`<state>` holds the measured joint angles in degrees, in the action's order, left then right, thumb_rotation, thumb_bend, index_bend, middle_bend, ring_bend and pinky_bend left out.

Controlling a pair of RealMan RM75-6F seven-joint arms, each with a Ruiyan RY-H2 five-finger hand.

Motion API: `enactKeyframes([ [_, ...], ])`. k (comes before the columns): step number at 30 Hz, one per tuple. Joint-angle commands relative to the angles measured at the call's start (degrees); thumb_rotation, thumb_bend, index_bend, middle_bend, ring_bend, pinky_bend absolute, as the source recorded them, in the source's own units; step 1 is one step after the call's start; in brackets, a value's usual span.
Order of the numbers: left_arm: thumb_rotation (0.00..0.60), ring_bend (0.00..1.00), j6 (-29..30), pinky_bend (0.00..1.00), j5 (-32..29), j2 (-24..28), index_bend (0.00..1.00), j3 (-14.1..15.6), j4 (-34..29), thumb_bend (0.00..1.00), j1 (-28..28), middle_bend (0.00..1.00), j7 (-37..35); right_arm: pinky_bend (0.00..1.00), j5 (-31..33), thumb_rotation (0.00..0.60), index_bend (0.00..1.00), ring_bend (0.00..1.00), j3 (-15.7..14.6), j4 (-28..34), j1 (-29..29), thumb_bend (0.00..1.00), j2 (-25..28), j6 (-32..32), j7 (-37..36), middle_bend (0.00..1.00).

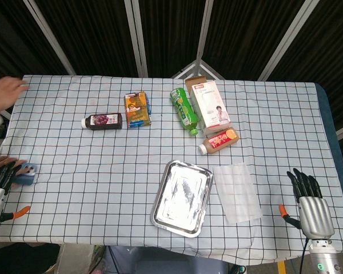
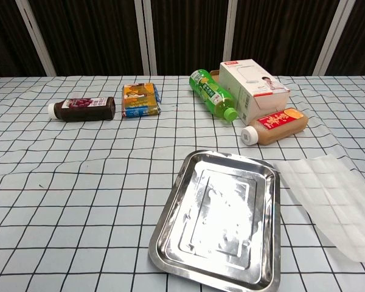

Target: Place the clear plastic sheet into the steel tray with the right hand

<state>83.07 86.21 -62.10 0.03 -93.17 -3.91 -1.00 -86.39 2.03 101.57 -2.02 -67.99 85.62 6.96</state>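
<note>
The clear plastic sheet (image 1: 238,192) lies flat on the checked cloth just right of the steel tray (image 1: 167,197). The chest view shows the same sheet (image 2: 336,201) and the tray (image 2: 170,242), which holds nothing. My right hand (image 1: 310,200) hovers above the table's right front edge, fingers straight and apart, holding nothing, a short gap right of the sheet. Over at the left edge hovers my left hand (image 1: 1,181), its dark fingers extended beside a small blue object (image 1: 27,171). The chest view shows neither hand.
Along the back lie a dark juice bottle (image 1: 102,121), a small carton (image 1: 136,109), a green bottle (image 1: 184,109), a white box (image 1: 209,103) and an orange-labelled bottle (image 1: 218,140). A person's hand (image 1: 6,92) reaches in at the far left.
</note>
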Motion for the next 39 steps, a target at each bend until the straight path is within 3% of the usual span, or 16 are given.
enactKeyframes([
  [1,0.600,0.00,-0.07,0.00,-0.06,-0.01,0.00,-0.01,-0.01,0.00,-0.02,0.00,0.05,0.00,-0.04,0.600,0.00,0.00,0.00,-0.01,-0.02,0.39,0.00,-0.02,0.02,0.00],
  [16,0.600,0.00,0.13,0.00,-0.28,-0.08,0.00,-0.23,0.01,0.00,0.00,0.00,0.22,0.00,-1.04,0.600,0.00,0.00,-0.85,0.14,-0.29,0.39,0.18,-0.94,0.39,0.00],
  [23,0.600,0.00,0.18,0.00,-0.10,-0.12,0.00,-0.20,0.14,0.00,-0.03,0.00,0.15,0.00,-3.18,0.600,0.00,0.00,-3.09,0.42,-2.02,0.39,-1.10,-5.21,5.13,0.00],
  [31,0.600,0.00,0.34,0.00,0.04,-0.07,0.00,-0.11,-0.02,0.00,0.07,0.00,0.24,0.00,-0.24,0.600,0.00,0.00,-3.00,-1.25,-3.06,0.39,-8.18,-8.58,16.19,0.00],
  [39,0.600,0.00,-0.02,0.00,-0.05,0.13,0.00,-0.12,0.07,0.00,-0.07,0.00,-0.45,0.00,5.67,0.600,0.00,0.00,-2.11,-6.18,-2.73,0.39,-14.78,-9.93,20.66,0.00],
])
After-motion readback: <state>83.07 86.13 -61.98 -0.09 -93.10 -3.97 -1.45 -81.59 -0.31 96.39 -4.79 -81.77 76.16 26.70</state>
